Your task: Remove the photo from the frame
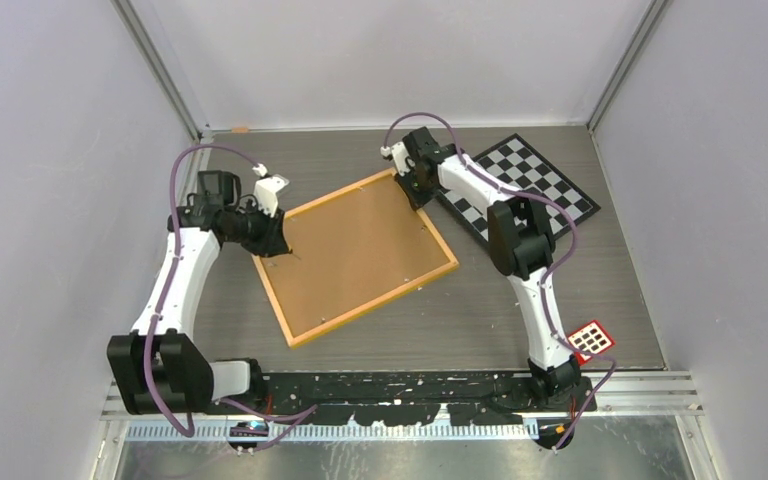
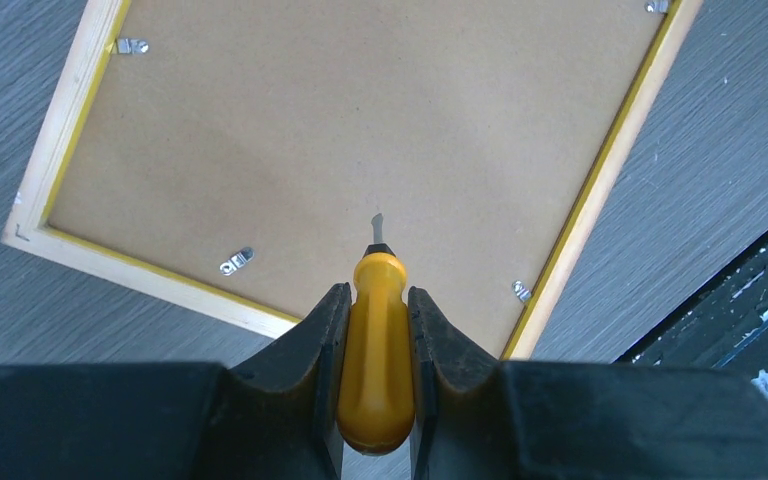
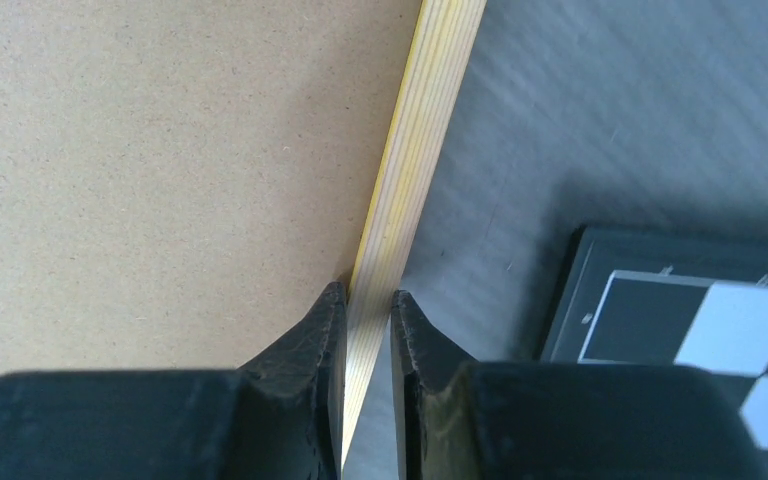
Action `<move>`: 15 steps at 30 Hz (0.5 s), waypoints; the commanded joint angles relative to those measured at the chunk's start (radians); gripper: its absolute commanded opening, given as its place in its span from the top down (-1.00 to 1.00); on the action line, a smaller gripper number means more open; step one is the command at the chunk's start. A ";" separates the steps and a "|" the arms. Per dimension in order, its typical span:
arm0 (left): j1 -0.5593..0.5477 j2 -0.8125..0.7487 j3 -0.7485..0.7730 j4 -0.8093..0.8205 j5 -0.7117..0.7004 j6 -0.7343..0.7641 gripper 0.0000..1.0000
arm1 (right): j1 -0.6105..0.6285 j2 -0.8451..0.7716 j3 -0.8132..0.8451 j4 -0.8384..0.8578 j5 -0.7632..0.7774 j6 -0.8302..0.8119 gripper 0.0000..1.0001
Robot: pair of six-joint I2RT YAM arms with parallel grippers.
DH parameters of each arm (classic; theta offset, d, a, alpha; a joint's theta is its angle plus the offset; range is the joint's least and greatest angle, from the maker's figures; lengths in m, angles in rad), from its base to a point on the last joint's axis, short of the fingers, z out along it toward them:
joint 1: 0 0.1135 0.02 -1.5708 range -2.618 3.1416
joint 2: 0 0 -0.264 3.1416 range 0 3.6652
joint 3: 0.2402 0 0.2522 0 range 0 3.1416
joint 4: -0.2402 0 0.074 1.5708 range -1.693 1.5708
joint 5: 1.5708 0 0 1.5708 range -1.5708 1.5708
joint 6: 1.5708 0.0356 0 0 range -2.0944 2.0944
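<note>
The frame [image 1: 375, 305] lies face down mid-table, its brown backing board [image 1: 355, 250] up, so the photo is hidden underneath. My left gripper [image 1: 275, 245] hovers over the frame's left corner, shut on a yellow-handled screwdriver [image 2: 378, 350]. The screwdriver's metal tip [image 2: 377, 225] points at the board. Small metal clips [image 2: 237, 262] sit along the frame's border [image 2: 590, 190]. My right gripper [image 1: 418, 190] is at the far right edge. In the right wrist view its fingers [image 3: 368, 295] straddle the pale wooden border [image 3: 420, 150] and pinch it.
A black-and-white checkerboard [image 1: 535, 180] lies just right of the frame, close to my right gripper, and shows again as the checkerboard [image 3: 700, 320] in the right wrist view. A red tag with white squares [image 1: 592, 340] sits by the right arm's base. Walls close in on three sides.
</note>
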 commanded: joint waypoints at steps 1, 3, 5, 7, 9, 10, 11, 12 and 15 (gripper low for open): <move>0.003 -0.044 -0.012 -0.024 0.038 -0.026 1.00 | 0.039 0.010 0.068 0.076 -0.018 -0.296 0.80; 0.003 -0.054 -0.021 -0.029 0.038 -0.029 1.00 | 0.058 0.004 0.052 0.116 -0.009 -0.376 0.79; 0.003 -0.067 -0.029 -0.024 0.032 -0.042 1.00 | 0.073 0.002 0.064 0.142 0.000 -0.393 0.77; 0.003 -0.078 -0.032 -0.017 0.027 -0.053 1.00 | 0.078 0.000 0.103 0.142 0.015 -0.362 0.71; 0.004 -0.088 -0.034 -0.013 0.026 -0.059 1.00 | 0.078 -0.013 0.152 0.118 0.040 -0.303 0.34; 0.004 -0.092 -0.036 -0.011 0.026 -0.058 1.00 | 0.079 -0.028 0.172 0.107 0.047 -0.266 0.14; 0.004 -0.095 -0.042 -0.006 0.026 -0.058 1.00 | 0.080 -0.046 0.185 0.097 0.089 -0.228 -0.07; 0.005 -0.100 -0.047 0.002 0.026 -0.059 1.00 | 0.079 -0.072 0.192 0.082 0.101 -0.191 -0.23; 0.005 -0.113 -0.067 0.032 0.033 -0.070 1.00 | 0.078 -0.161 0.183 0.018 0.132 -0.069 -0.58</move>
